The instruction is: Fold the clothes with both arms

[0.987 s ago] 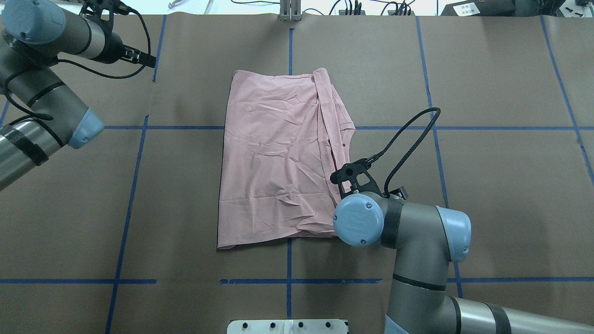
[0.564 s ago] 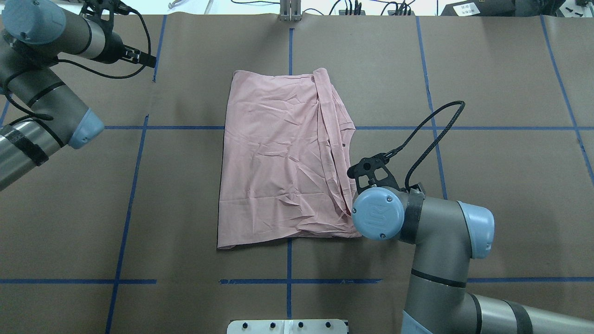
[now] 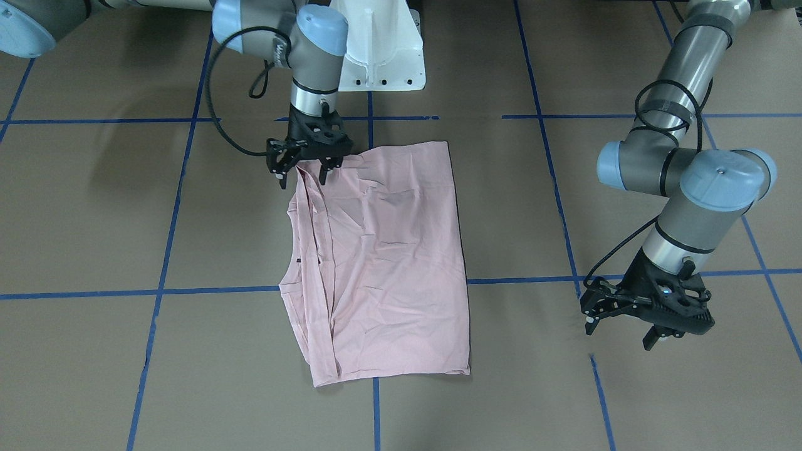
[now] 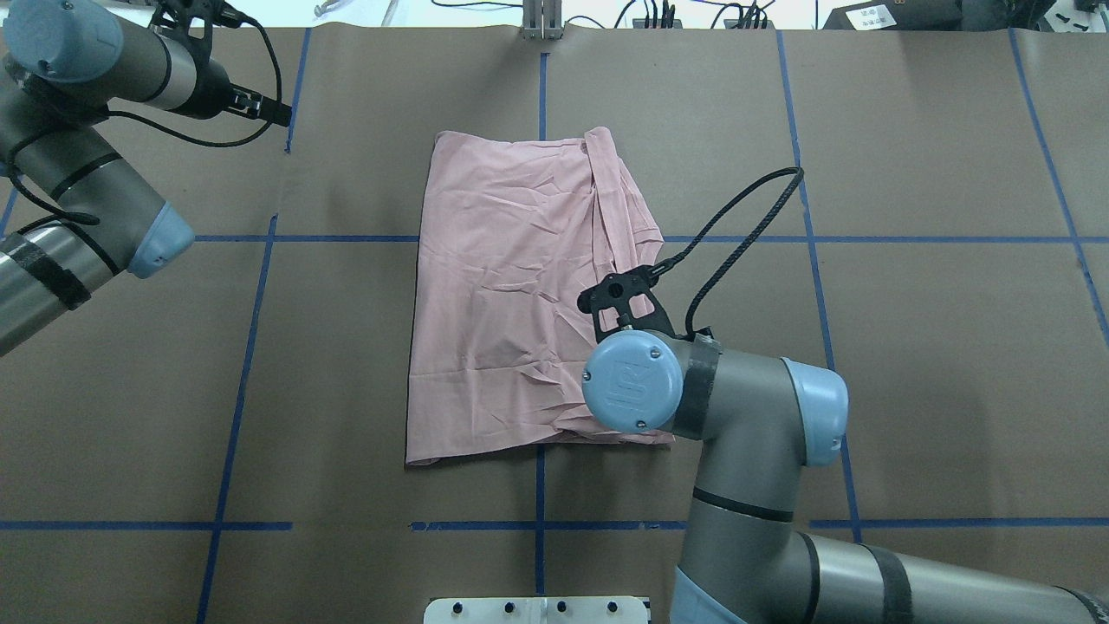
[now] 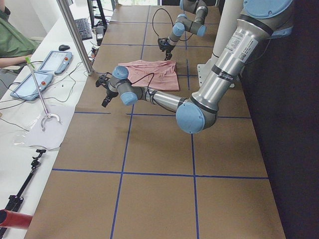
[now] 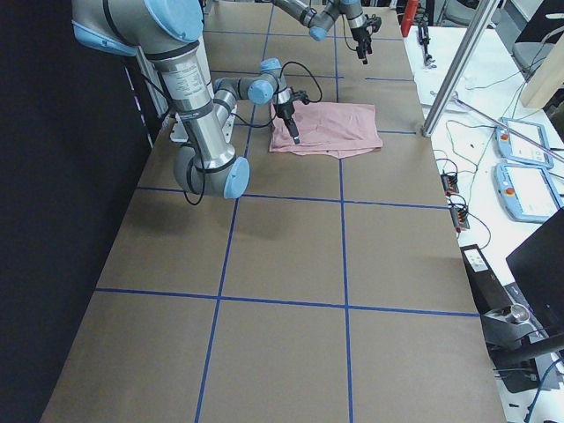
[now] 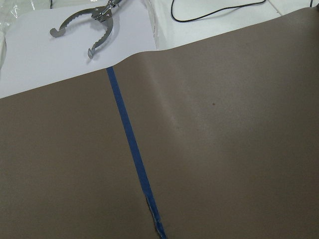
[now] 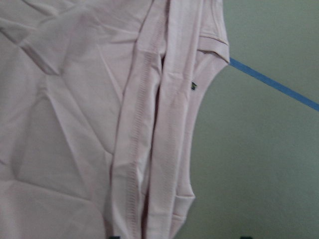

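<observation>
Right pincer back over T-shirt, jaws wide, left pincer wide, tongs nearby

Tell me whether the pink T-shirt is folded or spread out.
Partly folded: the T-shirt lies as a rectangle, no sleeves spread, layered edges stacked along the side by the right gripper.

Pale pink T-shirt, plain all over, no print showing, just a ribbed stitch line running down its folded edge and one tiny dark tag on the curved edge. Under the shirt, flat brown table cover, ruled into big squares by blue tape lines. Over the shirt's corner, the right arm: silver-grey tube, light blue caps, black band, black right gripper, black braided cable. Well off from the shirt, the left arm in the same colours, left gripper black. White pedestal on the robot's side of the shirt
</observation>
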Tool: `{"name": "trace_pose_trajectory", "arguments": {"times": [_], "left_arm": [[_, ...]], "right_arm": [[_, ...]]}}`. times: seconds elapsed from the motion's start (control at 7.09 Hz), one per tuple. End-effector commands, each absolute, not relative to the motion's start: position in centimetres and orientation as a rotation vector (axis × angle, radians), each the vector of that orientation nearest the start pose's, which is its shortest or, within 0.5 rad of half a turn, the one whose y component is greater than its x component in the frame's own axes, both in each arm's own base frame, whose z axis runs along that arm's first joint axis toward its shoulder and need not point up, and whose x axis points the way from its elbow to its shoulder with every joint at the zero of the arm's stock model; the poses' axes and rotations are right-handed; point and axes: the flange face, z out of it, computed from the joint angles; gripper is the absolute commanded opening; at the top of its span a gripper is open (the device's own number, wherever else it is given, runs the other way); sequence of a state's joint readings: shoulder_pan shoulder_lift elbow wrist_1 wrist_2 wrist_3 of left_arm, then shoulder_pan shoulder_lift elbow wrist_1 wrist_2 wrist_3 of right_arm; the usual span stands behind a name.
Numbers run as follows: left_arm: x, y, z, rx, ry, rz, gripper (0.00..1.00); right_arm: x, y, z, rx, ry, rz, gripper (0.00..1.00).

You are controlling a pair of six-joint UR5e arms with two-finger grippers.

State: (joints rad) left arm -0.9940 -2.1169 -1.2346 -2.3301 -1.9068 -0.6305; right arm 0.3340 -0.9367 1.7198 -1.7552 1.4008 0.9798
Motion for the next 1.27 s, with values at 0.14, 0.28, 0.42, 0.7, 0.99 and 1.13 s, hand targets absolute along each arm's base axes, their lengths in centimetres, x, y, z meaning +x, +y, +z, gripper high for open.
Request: {"name": "trace_pose_trajectory", "arguments": {"times": [0.14,0.28,0.42,0.7,0.99,1.13], "left_arm": [[31.8,-67.3,41.7,0.612,0.797,0.113,1.0],[31.8,-67.3,41.7,0.612,0.797,0.113,1.0],[31.8,-67.3,41.7,0.612,0.797,0.113,1.0],[31.8,-67.3,41.7,0.612,0.797,0.113,1.0],[31.8,-67.3,41.7,0.612,0.797,0.113,1.0],[31.8,-67.3,41.7,0.612,0.797,0.113,1.0]], "right_arm": [[-60.2,-35.0,25.6,0.406,-0.469,-0.232,0.55],[-60.3,-34.9,25.6,0.405,-0.47,-0.233,0.45],[-60.2,-34.9,26.1,0.402,-0.463,-0.236,0.36],[-60.4,-34.5,26.5,0.398,-0.457,-0.244,0.3],[-60.1,-34.4,26.3,0.392,-0.442,-0.249,0.0],[-59.6,-34.7,26.2,0.398,-0.443,-0.254,0.0]]}}
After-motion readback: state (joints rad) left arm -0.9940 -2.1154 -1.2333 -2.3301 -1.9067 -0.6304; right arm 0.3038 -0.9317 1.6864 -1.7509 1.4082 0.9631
